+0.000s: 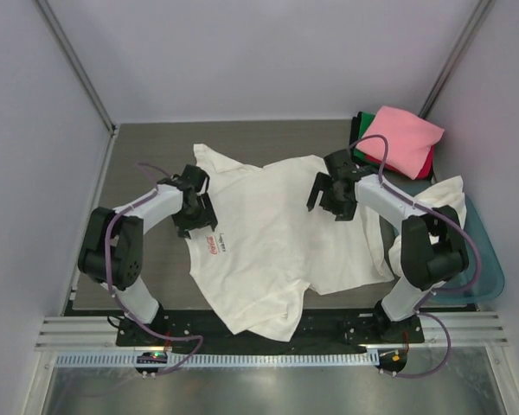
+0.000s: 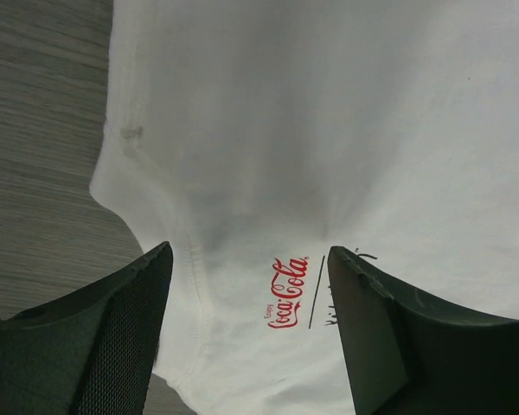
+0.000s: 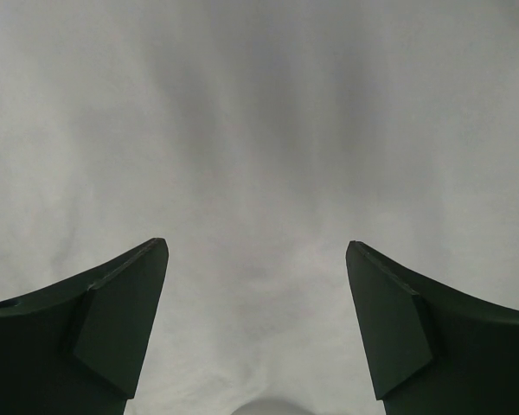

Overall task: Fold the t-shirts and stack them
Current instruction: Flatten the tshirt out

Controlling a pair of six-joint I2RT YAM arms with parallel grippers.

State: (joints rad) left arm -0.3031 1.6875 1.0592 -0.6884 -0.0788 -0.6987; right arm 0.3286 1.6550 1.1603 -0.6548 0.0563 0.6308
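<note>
A cream-white t-shirt [image 1: 277, 233] with a small red Coca-Cola chest mark [image 1: 213, 245] lies spread over the middle of the table. My left gripper [image 1: 195, 218] is open just above its left side, the mark [image 2: 287, 292] between its fingers. My right gripper [image 1: 329, 201] is open over the shirt's right part, and the right wrist view shows only plain white cloth [image 3: 259, 173]. A folded stack sits at the back right: pink t-shirt [image 1: 401, 138] on top, red [image 1: 427, 164], green [image 1: 362, 154] and black [image 1: 363, 119] edges under it. Another cream-white shirt [image 1: 441, 203] lies in the tub.
A teal plastic tub [image 1: 486, 259] stands at the right edge behind my right arm. Grey walls and metal posts close in the table on three sides. Bare grey tabletop [image 1: 147, 147] shows at the back left.
</note>
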